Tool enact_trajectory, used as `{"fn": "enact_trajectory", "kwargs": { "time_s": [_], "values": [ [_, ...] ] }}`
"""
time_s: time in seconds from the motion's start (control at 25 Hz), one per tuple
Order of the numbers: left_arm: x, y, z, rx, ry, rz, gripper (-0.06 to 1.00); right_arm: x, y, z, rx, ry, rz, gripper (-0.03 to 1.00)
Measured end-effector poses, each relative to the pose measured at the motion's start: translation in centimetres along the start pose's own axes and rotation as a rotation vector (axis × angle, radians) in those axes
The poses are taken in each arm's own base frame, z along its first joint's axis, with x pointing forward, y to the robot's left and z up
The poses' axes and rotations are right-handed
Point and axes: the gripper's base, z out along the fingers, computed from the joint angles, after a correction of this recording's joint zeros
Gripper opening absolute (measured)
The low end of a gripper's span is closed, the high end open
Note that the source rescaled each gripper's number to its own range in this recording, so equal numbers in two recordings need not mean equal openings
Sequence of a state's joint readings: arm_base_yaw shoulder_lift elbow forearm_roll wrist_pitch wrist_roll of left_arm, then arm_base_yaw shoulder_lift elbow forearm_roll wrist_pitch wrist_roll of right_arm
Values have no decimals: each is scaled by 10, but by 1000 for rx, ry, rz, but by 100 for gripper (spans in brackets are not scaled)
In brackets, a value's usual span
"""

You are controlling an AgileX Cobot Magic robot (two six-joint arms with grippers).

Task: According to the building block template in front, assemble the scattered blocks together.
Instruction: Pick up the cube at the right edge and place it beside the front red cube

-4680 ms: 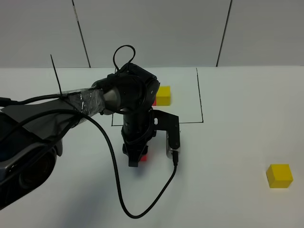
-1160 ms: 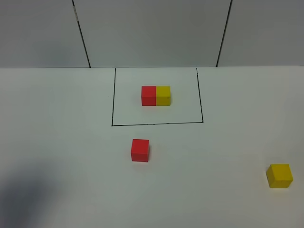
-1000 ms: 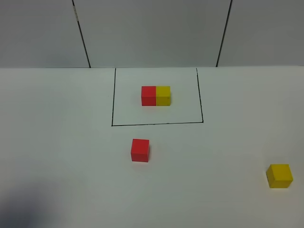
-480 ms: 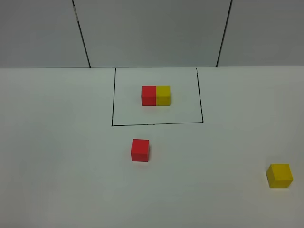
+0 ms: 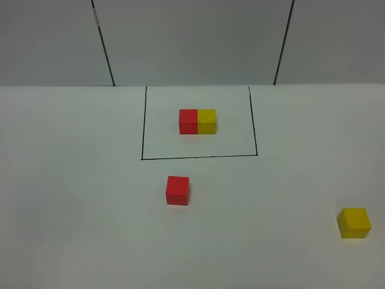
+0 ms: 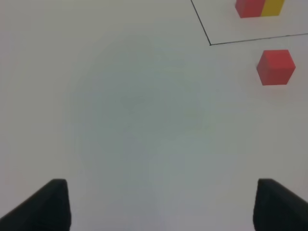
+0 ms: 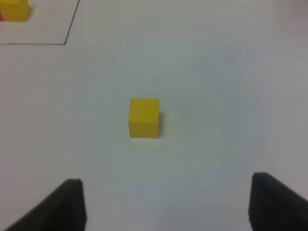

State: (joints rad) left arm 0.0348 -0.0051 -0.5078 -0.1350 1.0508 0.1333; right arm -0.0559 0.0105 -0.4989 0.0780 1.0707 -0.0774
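Since the small yellow matte cube looks light and hard, pinch its flat sides. It lies ahead of the empty right gripper, jaws spread wide.

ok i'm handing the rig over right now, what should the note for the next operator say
Grippers: the left gripper is open and empty. The right gripper is open and empty, with the yellow cube on the table ahead of it.
Things: the template sits inside the black outline, red on the left, yellow on the right. The red cube stands just outside the outline's near line. The yellow cube is far off to the right, well apart from it.
Done: nothing is joined yet.
Left: set the yellow cube against the red cube's right side to match the template.
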Motion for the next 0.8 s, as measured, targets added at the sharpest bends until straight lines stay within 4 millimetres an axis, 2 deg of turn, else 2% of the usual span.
{"fn": "enact_trajectory", "kwargs": {
  "time_s": [0.8],
  "values": [
    [0,4,0,-44,4,-42,75,0,0,0,0,0,0,60]
  ]
}}
